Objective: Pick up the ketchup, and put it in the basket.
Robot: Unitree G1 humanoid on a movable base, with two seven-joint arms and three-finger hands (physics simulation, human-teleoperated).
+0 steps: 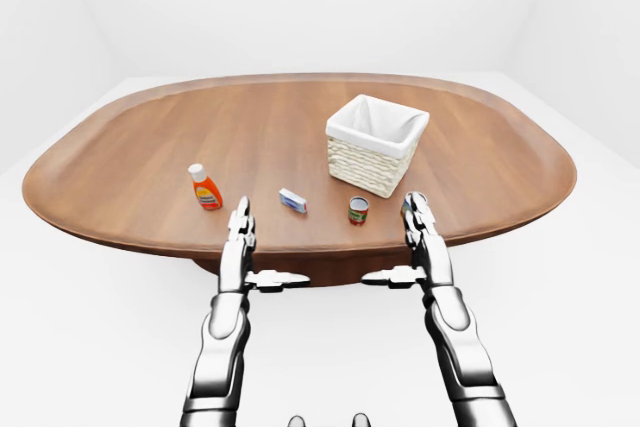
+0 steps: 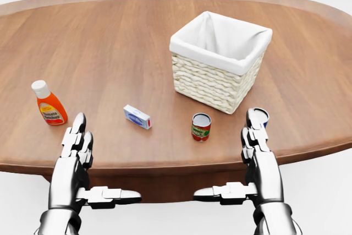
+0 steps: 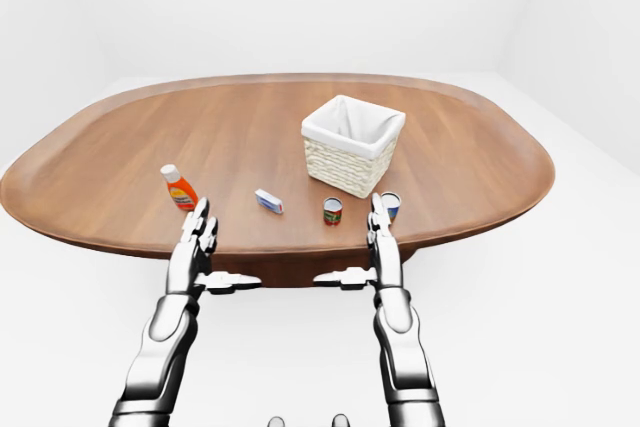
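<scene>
- Two hands hang level at the near rim of the table (image 2: 110, 53), both spread wide and holding nothing: fingers straight out, thumbs turned inward toward each other.
- The left hand (image 2: 77, 152) is the one nearer the task. The ketchup (image 2: 48, 104), an orange bottle with a white cap, stands upright just up and to the left of its fingertips, close but apart from them.
- To the right of the left hand's fingertips lies a small white and blue box (image 2: 137, 116), flat on the wood, between the two hands.
- Further right, a red-labelled can (image 2: 201, 126) stands upright, nearer the right hand (image 2: 258, 152) than the left.
- A second can with a blue label (image 3: 390, 206) sits just beyond the right hand's fingertips, mostly hidden behind them in the head view.
- The basket (image 2: 212, 83), woven with a white cloth liner, stands above and left of the right hand and well away from the left hand, to its upper right.
- Risks, as I judge them: the bottle is tall and narrow, so a finger brushing it sideways on the reach would likely tip it.
- Carrying it to the basket means crossing over the box and the red can; a low sweep could knock them, or catch the basket's rim.
</scene>
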